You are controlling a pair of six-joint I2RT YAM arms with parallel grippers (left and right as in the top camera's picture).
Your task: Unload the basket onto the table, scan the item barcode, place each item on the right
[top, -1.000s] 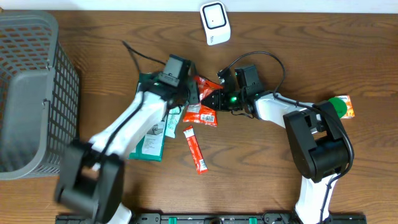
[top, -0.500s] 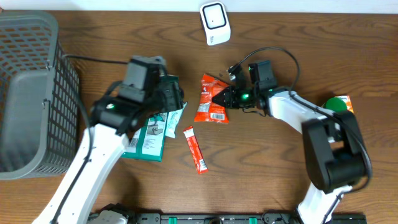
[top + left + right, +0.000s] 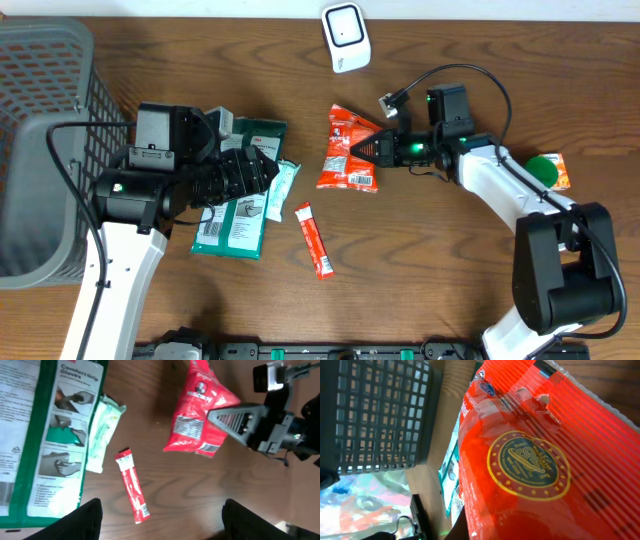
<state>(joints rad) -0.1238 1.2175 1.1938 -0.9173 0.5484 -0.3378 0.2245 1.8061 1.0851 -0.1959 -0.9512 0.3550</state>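
Your right hand (image 3: 368, 151) is clamped shut on the right edge of the red snack bag (image 3: 345, 150). The bag is near the middle of the tabletop (image 3: 430, 270), below the white scanner (image 3: 345, 37) and apart from it. From overhead you cannot tell whether the bag rests on the wood or hangs just above it.

In the right wrist view the bag fills most of the frame. A round gold seal shows, the bag's edges are cut off and the hand's own tips are hidden behind it. A barcode can be made out low on the bag in the overhead view. The left wrist view shows a pale printed panel on the bag's face, too small to read.

Your left hand (image 3: 262, 172) is spread wide and holds nothing. Its 2 fingers (image 3: 87, 520) show only as dark blurred shapes at the bottom of its wrist view, far apart.

The left arm covers part of the green and white packet (image 3: 235, 225). A pale slim packet (image 3: 283, 190) lies just beside that one, and a red stick sachet (image 3: 315, 240) lies near both.

The left edge of the frame cuts off the grey basket (image 3: 100, 100). Just beside the right arm lies a green and orange thing (image 3: 552, 170).
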